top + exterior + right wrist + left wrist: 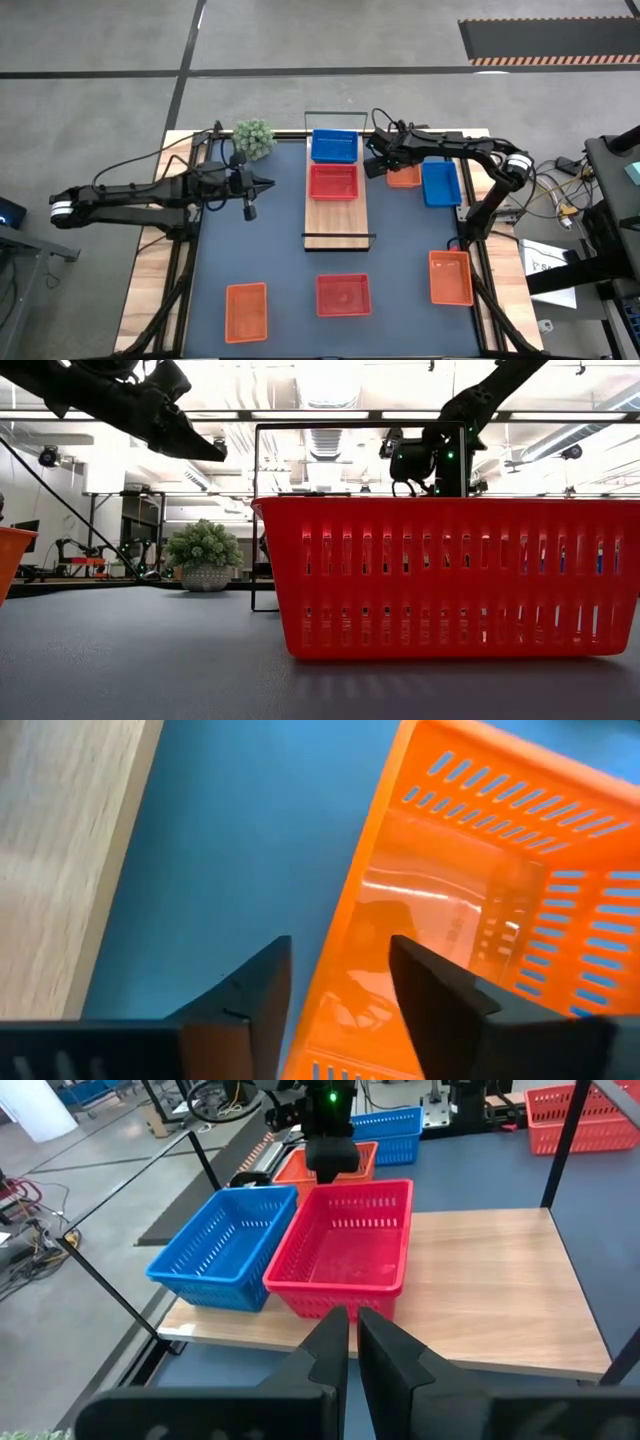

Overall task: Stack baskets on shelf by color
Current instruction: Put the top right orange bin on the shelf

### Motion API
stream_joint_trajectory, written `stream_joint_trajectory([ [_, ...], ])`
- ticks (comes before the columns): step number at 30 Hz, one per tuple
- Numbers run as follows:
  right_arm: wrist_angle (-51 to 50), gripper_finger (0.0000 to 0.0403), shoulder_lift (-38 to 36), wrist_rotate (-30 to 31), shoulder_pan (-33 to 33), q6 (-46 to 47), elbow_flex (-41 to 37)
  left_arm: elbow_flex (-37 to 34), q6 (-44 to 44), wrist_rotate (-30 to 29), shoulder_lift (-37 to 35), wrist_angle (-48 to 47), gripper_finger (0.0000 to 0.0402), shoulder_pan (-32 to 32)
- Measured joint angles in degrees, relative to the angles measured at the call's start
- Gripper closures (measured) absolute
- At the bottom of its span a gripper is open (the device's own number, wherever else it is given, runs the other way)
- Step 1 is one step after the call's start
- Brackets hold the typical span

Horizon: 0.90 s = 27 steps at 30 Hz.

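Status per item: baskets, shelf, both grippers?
Blue basket on shelf: upright, empty, at the far end.
Red basket on shelf: upright, empty, next to the blue one.
Shelf: near half bare.
Orange basket by shelf: on the mat, unstacked, right gripper above its rim.
Blue basket on mat: unstacked.
Right gripper: open.
Left gripper: shut, empty, facing the shelf.

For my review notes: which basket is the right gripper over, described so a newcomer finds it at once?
Start at the light-wood shelf in the table's middle, holding a blue basket and a red basket. Just off its right edge, the open right gripper straddles the rim of the orange basket. A second blue basket sits beside it.
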Motion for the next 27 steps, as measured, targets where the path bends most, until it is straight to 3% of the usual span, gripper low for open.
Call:
stream_joint_trajectory([
  [10, -0.1, 0.0384, 0.6, -1.4, 0.9, -1.7, 0.1, 0.0, 0.0, 0.0, 0.1, 2.2, 0.0392, 0.0],
  [17, -12.1, 0.0392, -3.3, 0.3, 4.5, -5.4, 7.5, -0.1, 1.0, 0.0, 0.3, 3.0, 0.0392, 0.0],
  [23, -29.7, 0.0393, -5.8, 6.3, 13.5, -9.0, 19.9, -0.2, 1.0, 0.0, 0.3, 3.1, 0.0392, 0.0],
  [27, -39.3, 0.0393, -6.1, 6.7, 22.0, -11.7, 28.0, -0.2, 1.0, 0.0, 0.3, 3.2, 0.0392, 0.0],
])
